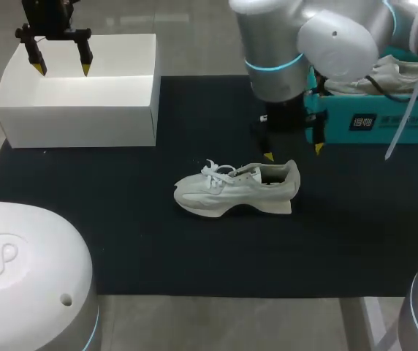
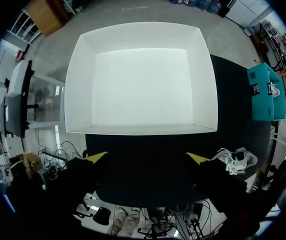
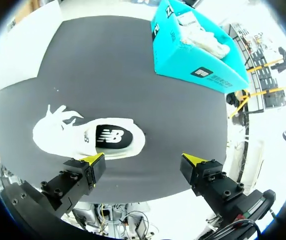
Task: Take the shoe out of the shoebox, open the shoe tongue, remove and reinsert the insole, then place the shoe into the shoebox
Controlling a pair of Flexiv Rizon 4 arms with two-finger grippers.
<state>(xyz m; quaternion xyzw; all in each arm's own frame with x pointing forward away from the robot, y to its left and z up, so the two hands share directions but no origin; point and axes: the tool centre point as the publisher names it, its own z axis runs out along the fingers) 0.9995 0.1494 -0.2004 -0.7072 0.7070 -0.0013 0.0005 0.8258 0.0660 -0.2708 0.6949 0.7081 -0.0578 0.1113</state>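
1. Shoe upright mid-worktop, toe toward 9 o'clock; empty white box at 10.
2. Our left jaws spread over the box; right jaws spread near the heel.
3. We judge it light, upper soft, sole stiff: grip the heel collar.
4. Tongue hard to make out under laces.

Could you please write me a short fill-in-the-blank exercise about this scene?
1. The white shoe lies on the black mat with its toe toward my ____ side.
2. The left claw hangs open over the white box, which is ____.
3. The teal shoebox holds a second ____.
4. The right claw, above the shoe's heel, is ____.
Missing words: left; empty; shoe; open.
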